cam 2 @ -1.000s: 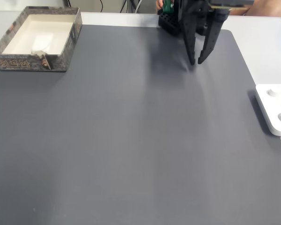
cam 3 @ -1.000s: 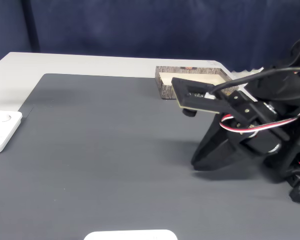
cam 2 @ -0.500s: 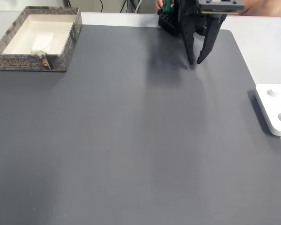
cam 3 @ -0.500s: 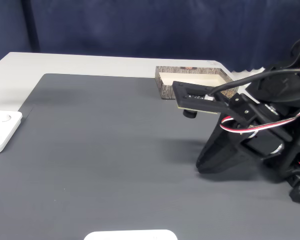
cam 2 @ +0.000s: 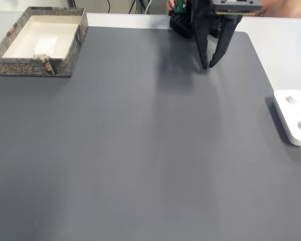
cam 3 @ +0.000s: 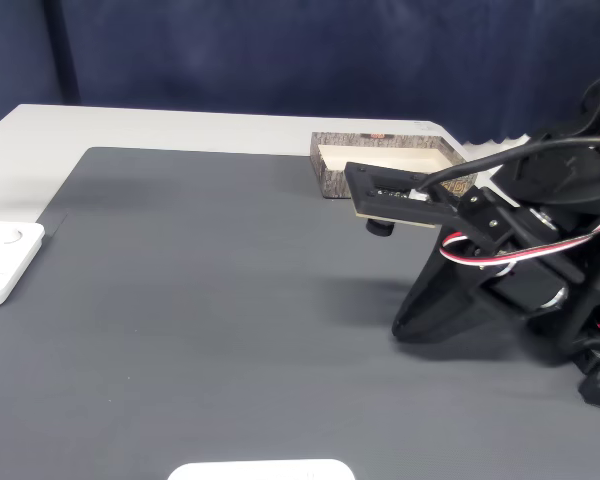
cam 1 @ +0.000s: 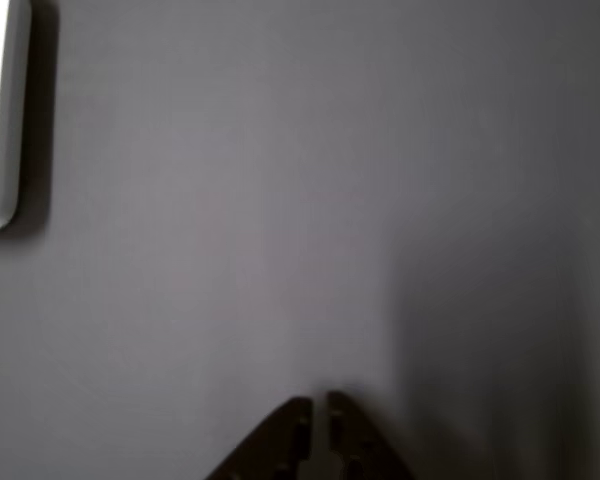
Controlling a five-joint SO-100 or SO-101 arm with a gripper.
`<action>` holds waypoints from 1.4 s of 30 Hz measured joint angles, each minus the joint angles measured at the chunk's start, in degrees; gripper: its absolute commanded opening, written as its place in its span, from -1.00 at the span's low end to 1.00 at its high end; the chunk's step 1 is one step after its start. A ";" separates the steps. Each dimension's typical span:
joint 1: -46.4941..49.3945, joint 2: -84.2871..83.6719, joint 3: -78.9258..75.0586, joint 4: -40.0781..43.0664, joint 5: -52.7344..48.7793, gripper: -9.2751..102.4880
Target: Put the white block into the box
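The gripper (cam 2: pixel 208 66) hangs at the far edge of the dark grey mat (cam 2: pixel 140 150), tips down just above it and nearly together, with only a thin slit between them in the other view (cam 1: pixel 320 403), holding nothing. The white block (cam 2: pixel 44 46) lies well apart from it, far to the left in this fixed view, already resting on the cream floor of the box (cam 2: pixel 20 65) at the mat's far-left corner; its long axis runs roughly from the box's near wall toward the far one, though it is small and pale against the floor. Judging by this, the placing looks done, with nothing left to carry. Between gripper and box the mat is bare. The glossy white panel with round knobs (cam 2: pixel 296 116) sits at the mat's right edge, away from any path to the box. In the other fixed view the box (cam 3: pixel 325 175) shows behind the arm's wrist.
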 measured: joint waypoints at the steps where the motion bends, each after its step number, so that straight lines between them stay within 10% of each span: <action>1: 0.00 0.00 0.00 0.00 0.00 -0.86; 42: -5.27 0.00 0.00 0.00 0.00 -0.86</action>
